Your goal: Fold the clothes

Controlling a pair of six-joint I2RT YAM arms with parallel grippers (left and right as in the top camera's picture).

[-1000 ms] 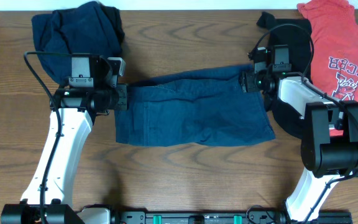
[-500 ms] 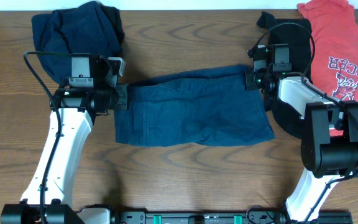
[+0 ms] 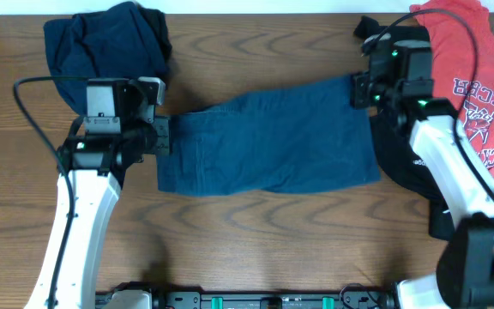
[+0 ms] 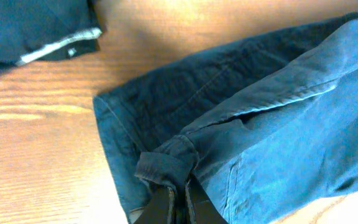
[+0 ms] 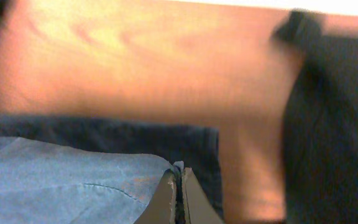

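A blue denim garment (image 3: pixel 268 142) lies spread across the middle of the table. My left gripper (image 3: pixel 165 136) is at its left end, shut on a bunched fold of the fabric (image 4: pixel 166 165), with the gripper (image 4: pixel 180 194) low in the left wrist view. My right gripper (image 3: pixel 357 90) is at the garment's far right corner, shut on a thin edge of the denim (image 5: pixel 61 180). In the right wrist view that gripper (image 5: pixel 179 179) has cloth pinched between its tips and the corner is raised off the wood.
A dark navy garment (image 3: pixel 105 39) is heaped at the far left; its hem shows in the left wrist view (image 4: pixel 30 25). A red printed T-shirt (image 3: pixel 470 60) lies at the far right. A black garment (image 3: pixel 406 154) lies under the right arm.
My right gripper shut on the garment's far right corner and drew it up and to the right. The left arm shifted slightly left, still gripping.
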